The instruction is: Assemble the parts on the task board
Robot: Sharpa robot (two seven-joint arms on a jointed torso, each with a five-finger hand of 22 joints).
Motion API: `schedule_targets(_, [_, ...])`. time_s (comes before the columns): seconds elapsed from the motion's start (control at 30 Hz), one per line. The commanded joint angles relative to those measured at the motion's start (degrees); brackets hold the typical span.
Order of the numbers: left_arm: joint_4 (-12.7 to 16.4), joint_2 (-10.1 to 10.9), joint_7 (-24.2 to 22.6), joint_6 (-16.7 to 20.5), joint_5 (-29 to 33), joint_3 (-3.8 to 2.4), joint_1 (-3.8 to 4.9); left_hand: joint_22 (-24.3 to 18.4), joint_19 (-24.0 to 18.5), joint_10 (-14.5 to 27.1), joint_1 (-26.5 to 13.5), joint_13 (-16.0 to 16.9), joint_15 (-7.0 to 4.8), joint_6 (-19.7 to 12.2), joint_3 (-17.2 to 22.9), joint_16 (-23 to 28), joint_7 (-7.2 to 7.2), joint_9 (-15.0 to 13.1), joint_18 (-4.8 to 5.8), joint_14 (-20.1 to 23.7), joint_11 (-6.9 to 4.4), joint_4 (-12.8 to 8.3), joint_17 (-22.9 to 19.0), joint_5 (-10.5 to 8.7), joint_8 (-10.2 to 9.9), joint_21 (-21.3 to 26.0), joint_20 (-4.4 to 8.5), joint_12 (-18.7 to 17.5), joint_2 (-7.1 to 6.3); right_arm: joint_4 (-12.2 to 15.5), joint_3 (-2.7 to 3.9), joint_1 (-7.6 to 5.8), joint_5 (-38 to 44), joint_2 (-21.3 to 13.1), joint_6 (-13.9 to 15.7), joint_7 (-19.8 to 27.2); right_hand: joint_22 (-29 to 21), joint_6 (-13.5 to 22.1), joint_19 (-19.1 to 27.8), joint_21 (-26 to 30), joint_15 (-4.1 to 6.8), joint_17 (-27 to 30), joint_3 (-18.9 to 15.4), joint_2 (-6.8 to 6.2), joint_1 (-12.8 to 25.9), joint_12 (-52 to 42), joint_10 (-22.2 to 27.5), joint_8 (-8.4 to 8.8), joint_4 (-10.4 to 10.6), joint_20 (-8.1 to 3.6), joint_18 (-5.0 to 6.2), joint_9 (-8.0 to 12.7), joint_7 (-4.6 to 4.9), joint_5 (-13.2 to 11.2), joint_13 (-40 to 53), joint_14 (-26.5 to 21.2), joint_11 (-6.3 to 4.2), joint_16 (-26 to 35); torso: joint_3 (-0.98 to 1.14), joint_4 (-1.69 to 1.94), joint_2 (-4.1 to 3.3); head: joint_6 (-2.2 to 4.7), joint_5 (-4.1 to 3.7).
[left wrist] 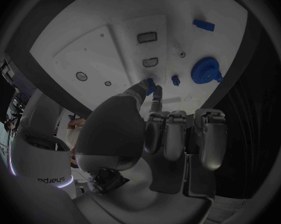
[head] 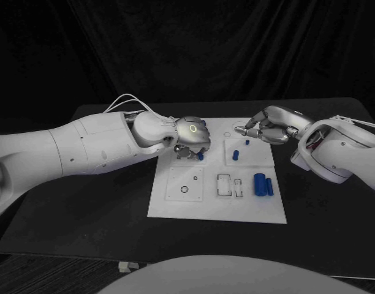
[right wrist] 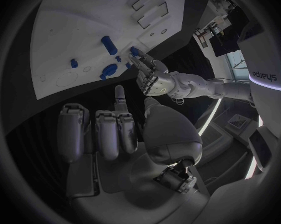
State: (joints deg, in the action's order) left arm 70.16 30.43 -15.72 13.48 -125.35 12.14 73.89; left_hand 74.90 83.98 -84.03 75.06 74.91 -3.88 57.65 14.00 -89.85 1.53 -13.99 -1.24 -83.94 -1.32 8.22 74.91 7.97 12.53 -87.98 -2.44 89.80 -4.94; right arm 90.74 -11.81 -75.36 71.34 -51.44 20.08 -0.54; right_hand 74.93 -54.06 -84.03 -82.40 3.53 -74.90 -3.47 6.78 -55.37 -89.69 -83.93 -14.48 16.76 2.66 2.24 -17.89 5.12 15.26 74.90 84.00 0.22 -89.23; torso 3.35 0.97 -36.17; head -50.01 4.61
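1. Black table (head: 81, 214). I read open surface on every side of the board; its front and side edges lie well clear of the work, so I have room to swing either arm outward.

2. Task board (head: 219, 202), white plate, mid-table. It looks rigid and flat with shallow recesses; I judge it light enough to slide if pushed sideways, so I press downward only.

3. Left hand (head: 190, 136), over the board's far left corner. In its wrist view, thumb and a fingertip pinch a small blue part (left wrist: 150, 86) down at the board face; the other fingers are curled back.

4. Right hand (head: 269, 130), at the board's far right edge, hovering. Fingers bent, nothing in them that I can see.

5. Blue gear-shaped part (left wrist: 207, 69), lying on the board near the pinched piece. It seems hard plastic, light, toothed rim good for grip; I would take it by the rim.

6. Two blue cylinders (head: 261, 184), side by side near the board's right edge. Smooth, stiff, liable to roll; I would take each across the middle.

7. Blue peg (head: 237, 155), standing mid-board. Small, light, easily flicked; I would pinch it at its sides.

8. Rectangular slots (head: 231, 185), just left of the cylinders, unfilled.
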Motion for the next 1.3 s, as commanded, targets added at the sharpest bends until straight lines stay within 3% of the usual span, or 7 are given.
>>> schedule_targets(0.03, [0.0,-0.2,1.2,0.7,0.3,-0.06,-0.15,14.5,4.8,-6.0,-0.2,15.1,-0.33,0.6,0.0,-0.2,-0.02,-0.3,0.78,-6.1,-0.2,-0.2,15.1,0.53,0.4,-0.2,0.08,0.2,0.7,0.0,0.04,0.17,0.1,0.1,-1.3,-1.0,12.4,-0.1,-2.1,0.3,-0.37,-13.2,-0.4,0.47,-0.3,-0.1,-5.8,-0.3,0.0,0.49,-0.22,-0.1,-0.17,0.3,14.5,5.6,0.26,0.1,0.0,-0.01,0.01,0.01,0.01])
schedule_targets(0.43, [-0.1,-0.4,2.2,0.5,0.3,-0.06,-0.43,14.5,4.8,-6.0,-2.1,15.1,-0.44,2.1,-0.4,-0.2,-0.14,-2.2,0.77,-6.1,-0.29,0.0,15.1,1.5,1.8,-0.2,0.18,0.2,1.43,-0.2,0.04,0.29,0.1,0.2,-2.4,-1.1,12.4,-0.2,-2.0,0.4,-0.39,-13.1,-0.5,0.77,-0.5,0.0,-5.7,-0.37,0.0,0.51,-0.19,-0.1,-0.17,0.3,14.4,5.5,0.27,0.1,0.04,-0.04,0.02,0.01,0.04])
schedule_targets(0.53, [-0.1,-0.5,2.4,0.5,0.3,-0.06,-0.52,14.5,4.8,-6.0,-3.4,15.1,-0.57,4.2,-0.3,-0.2,-0.45,-4.4,0.76,-6.1,-0.64,0.1,15.1,2.93,3.7,-0.1,0.28,0.2,2.04,-0.2,0.04,0.32,0.1,0.2,-2.6,-1.1,12.4,-0.3,-2.0,0.5,-0.4,-13.1,-0.6,0.87,-0.5,0.0,-5.7,-0.42,0.0,0.52,-0.17,-0.2,-0.18,0.3,14.4,5.5,0.26,0.1,0.03,-0.05,0.03,0.01,0.11])
schedule_targets(0.73, [-0.3,-0.6,2.6,0.1,0.3,-0.06,-0.62,14.4,4.7,-6.0,-4.2,15.1,-0.66,5.2,0.0,-0.2,-0.7,-6.4,0.73,-6.1,-0.8,-0.1,15.1,3.68,5.0,0.0,0.36,0.2,2.09,-0.3,0.04,0.34,0.1,0.3,-3.0,-1.3,12.3,-0.6,-1.9,0.6,-0.39,-13.0,-0.8,1.1,-0.7,0.0,-5.7,-0.59,0.0,0.53,-0.14,-0.3,-0.24,0.4,14.3,5.5,0.23,0.2,0.03,-0.04,0.03,0.01,0.13])
schedule_targets(1.03, [-0.3,-0.6,3.2,-0.9,0.3,-0.06,-0.7,14.3,4.4,-6.0,-5.2,15.1,-0.68,4.3,0.0,-0.2,-0.55,-7.1,0.62,-6.1,-0.69,0.1,15.1,3.12,4.7,0.4,0.38,0.2,1.7,-0.3,0.04,0.36,0.1,0.3,-3.2,-1.4,12.3,-0.7,-1.8,0.8,-0.39,-12.9,-0.8,1.15,-0.8,0.1,-5.6,-0.64,0.0,0.53,-0.1,-0.3,-0.26,0.4,14.2,5.5,0.22,0.2,0.03,-0.05,0.03,0.01,0.2])
schedule_targets(1.2, [-0.4,-0.6,4.0,-1.0,0.3,-0.06,-0.72,14.2,4.2,-6.0,-6.9,15.1,-0.61,2.2,-0.1,-0.2,-0.06,-8.2,0.56,-6.1,-0.29,1.0,15.1,1.08,3.6,0.7,0.33,0.2,1.56,-0.4,0.04,0.38,0.1,0.3,-3.3,-1.4,12.3,-0.7,-1.8,0.8,-0.39,-12.9,-0.8,1.15,-0.8,0.1,-5.6,-0.64,0.0,0.53,-0.1,-0.3,-0.26,0.4,14.2,5.5,0.22,0.2,0.03,-0.05,0.03,0.01,0.24])
schedule_targets(1.3, [-0.5,-0.6,4.3,-1.1,0.3,-0.06,-0.72,14.2,4.2,-6.0,-7.2,15.1,-0.57,1.8,0.0,-0.2,0.12,-8.4,0.54,-6.1,-0.17,1.2,15.1,1.05,3.2,0.8,0.3,0.2,1.59,-0.4,0.04,0.38,0.1,0.3,-3.4,-1.5,12.3,-0.7,-1.8,0.8,-0.39,-12.9,-0.8,1.15,-0.8,0.1,-5.6,-0.64,0.0,0.53,-0.1,-0.3,-0.26,0.4,14.2,5.5,0.22,0.2,0.03,-0.04,0.03,0.01,0.27])
